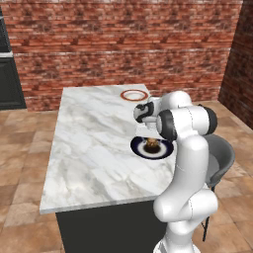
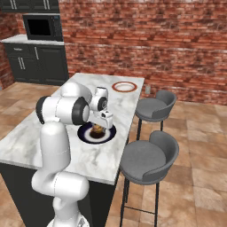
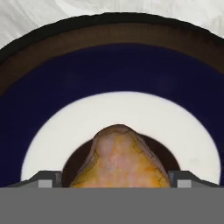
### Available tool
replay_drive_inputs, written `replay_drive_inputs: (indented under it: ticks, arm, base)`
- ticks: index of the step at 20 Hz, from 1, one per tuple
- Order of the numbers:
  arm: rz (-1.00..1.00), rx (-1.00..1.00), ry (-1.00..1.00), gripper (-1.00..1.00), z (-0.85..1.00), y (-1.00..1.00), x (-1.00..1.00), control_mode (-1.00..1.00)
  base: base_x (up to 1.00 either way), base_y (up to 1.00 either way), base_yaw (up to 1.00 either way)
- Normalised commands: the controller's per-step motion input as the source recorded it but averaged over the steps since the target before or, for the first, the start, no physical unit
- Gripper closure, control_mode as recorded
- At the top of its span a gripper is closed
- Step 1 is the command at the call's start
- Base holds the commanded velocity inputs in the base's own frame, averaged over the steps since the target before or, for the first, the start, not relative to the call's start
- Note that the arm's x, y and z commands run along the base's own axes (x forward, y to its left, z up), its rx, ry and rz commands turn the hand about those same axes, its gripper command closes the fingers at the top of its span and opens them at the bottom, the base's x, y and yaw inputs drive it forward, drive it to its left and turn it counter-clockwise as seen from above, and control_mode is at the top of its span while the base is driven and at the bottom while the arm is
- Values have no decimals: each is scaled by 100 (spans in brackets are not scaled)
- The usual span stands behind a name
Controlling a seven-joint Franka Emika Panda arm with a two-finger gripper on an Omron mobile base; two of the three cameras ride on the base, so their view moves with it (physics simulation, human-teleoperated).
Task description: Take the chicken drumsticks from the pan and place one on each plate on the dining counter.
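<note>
I see my gripper [image 3: 113, 177] spread wide, fingers either side of a golden-tan chicken drumstick [image 3: 118, 159]. The drumstick lies in the dark brown centre of the round navy-rimmed plate [image 3: 109, 70] on the white marble counter [image 1: 94, 143]. Beyond that plate sits a round reddish-brown-rimmed plate [image 1: 134, 95].

Dining counter [image 2: 53, 128]: marble island under my arm, its right long edge facing two grey stools [image 2: 150, 155].
Navy-rimmed plate [image 2: 84, 133]: near that right edge, golden-tan drumstick [image 2: 97, 130] on its dark brown centre.
My pincer [image 2: 101, 126]: hanging just above the drumstick, jaws spread wide.
Reddish-brown-rimmed plate [image 2: 124, 87]: far right corner.
</note>
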Motion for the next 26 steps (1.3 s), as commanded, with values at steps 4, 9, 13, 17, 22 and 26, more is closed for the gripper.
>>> replay_drive_inputs:
  ticks: [4,9,13,17,22,26]
  arm:
    - [11,1,0,-100,79,0,-11,-100]
    - [9,0,0,-100,70,4,-40,-100]
    - [9,0,-3,-100,56,11,-84,-100]
    - [1,-1,0,-100,28,14,-99,-100]
    - [3,-1,-2,-100,17,5,-100,-100]
    - [3,0,-7,-100,31,0,-100,-100]
  base:
    - [0,0,0]
    - [0,0,0]
    - [0,0,0]
    - [0,0,0]
    - [0,0,0]
    - [0,0,0]
